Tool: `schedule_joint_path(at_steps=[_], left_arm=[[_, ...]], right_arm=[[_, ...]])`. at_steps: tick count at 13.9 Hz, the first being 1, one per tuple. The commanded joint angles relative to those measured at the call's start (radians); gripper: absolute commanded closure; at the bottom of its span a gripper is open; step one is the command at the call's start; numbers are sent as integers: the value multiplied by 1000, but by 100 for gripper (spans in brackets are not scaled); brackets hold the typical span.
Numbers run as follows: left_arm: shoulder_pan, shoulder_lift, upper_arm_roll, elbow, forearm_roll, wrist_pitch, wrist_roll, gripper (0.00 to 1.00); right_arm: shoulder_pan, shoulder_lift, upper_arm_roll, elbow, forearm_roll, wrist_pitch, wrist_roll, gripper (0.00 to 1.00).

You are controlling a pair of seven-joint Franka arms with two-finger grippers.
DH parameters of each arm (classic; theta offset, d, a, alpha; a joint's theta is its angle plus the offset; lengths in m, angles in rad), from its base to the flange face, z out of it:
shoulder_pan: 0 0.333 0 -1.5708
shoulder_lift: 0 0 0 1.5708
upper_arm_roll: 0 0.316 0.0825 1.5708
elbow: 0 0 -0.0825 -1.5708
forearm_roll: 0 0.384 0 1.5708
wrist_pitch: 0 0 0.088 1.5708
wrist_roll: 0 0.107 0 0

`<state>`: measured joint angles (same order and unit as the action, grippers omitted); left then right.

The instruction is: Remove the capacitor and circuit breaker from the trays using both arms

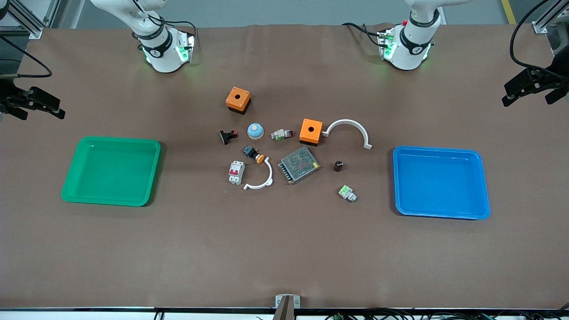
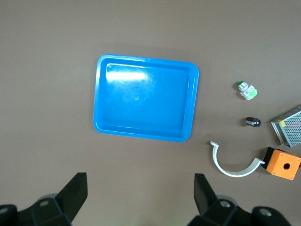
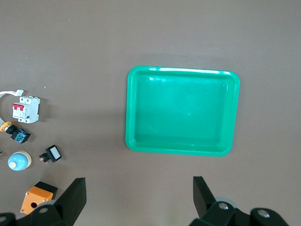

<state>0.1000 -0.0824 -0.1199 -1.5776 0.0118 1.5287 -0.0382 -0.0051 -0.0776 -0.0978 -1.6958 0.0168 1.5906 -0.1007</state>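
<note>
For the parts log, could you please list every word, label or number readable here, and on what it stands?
No text can be read.
The breaker carries white markings, too small to read.
The mesh-covered box shows a pale strip at one edge, blurred.
The capacitor and both trays show no print.

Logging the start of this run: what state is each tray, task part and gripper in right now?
Green tray: empty.
Blue tray: empty.
Breaker: on the table, not held.
Capacitor: on the table, not held.
Left gripper: jaws open, empty, over the table by the blue tray.
Right gripper: jaws open, empty, over the table by the green tray.
</note>
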Motion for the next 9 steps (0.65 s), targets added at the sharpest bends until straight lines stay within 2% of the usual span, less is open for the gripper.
schedule_joint_path(at_steps=[1, 9], left_arm=[[3, -8, -4, -6, -23, 2, 3, 0], [3, 30, -4, 57, -18, -2, 9, 0]], right_arm=[[-18, -36, 15, -31, -8, -3, 13, 0], [-18, -36, 16, -31, -5, -3, 15, 0]])
